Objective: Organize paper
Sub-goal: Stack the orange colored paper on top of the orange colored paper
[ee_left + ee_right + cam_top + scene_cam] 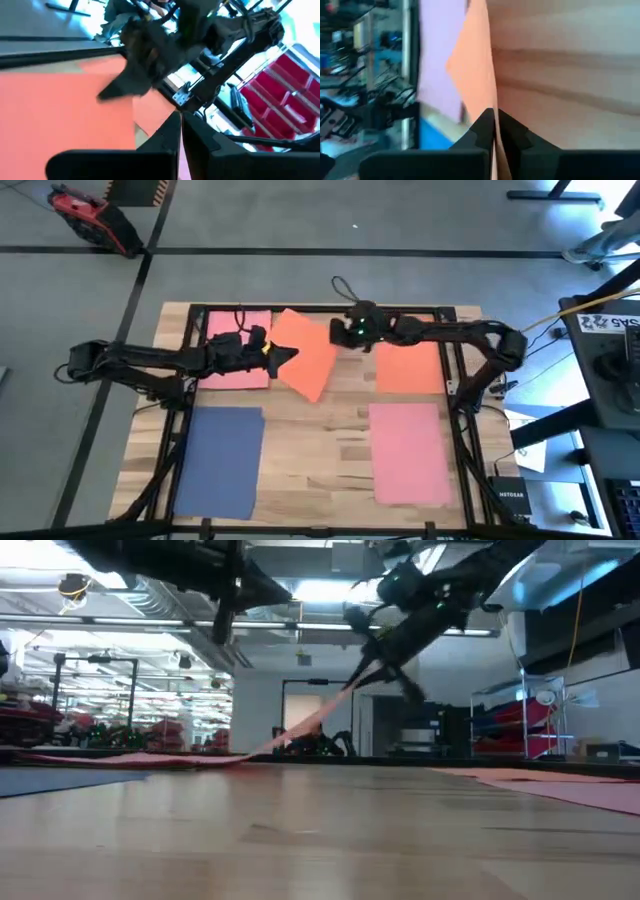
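Tilted orange sheet of matte paper pinched by the right arm near the far middle of the pale wooden tabletop.

The right gripper is clamped on its far corner, lifting that edge off the wood, and the left gripper is beside the sheet's left edge. Around it lie flat sheets: a pink one under the left arm, another orange one to the right, a blue one and a second pink one nearer the front.
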Tool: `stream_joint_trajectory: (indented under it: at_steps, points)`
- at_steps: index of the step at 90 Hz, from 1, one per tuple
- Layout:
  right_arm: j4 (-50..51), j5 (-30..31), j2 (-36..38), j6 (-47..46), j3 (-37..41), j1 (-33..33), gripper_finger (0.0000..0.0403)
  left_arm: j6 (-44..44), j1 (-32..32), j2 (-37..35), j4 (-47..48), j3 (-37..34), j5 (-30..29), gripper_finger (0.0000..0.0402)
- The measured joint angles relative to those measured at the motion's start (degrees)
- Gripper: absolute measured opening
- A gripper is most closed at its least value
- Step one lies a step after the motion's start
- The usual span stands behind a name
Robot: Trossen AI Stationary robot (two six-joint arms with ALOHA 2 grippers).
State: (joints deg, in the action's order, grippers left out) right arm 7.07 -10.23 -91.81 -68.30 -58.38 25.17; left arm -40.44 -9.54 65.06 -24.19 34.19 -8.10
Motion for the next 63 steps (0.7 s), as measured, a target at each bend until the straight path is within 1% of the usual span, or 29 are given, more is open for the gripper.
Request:
stream_joint_trajectory:
  at_steps: [13,24,46,63]
  points:
    - [8.6,5.1,8.1,0.2,4.7,1.7,0.0,-1.1,0.0,0.0,-1.3,-1.1,-0.4,0.0]
    - [14.3,10.1,15.2,-2.2,10.0,1.6,0.0,-0.2,0.0,0.0,-2.0,-1.1,-1.3,0.0]
    - [21.8,19.7,30.4,-13.8,22.0,1.4,0.0,-0.8,0.0,0.0,-2.0,-1.1,-1.7,0.0]
    - [33.7,28.4,42.1,-23.3,26.2,1.4,0.0,-1.2,-0.3,0.0,-1.7,-1.1,-1.6,0.0]
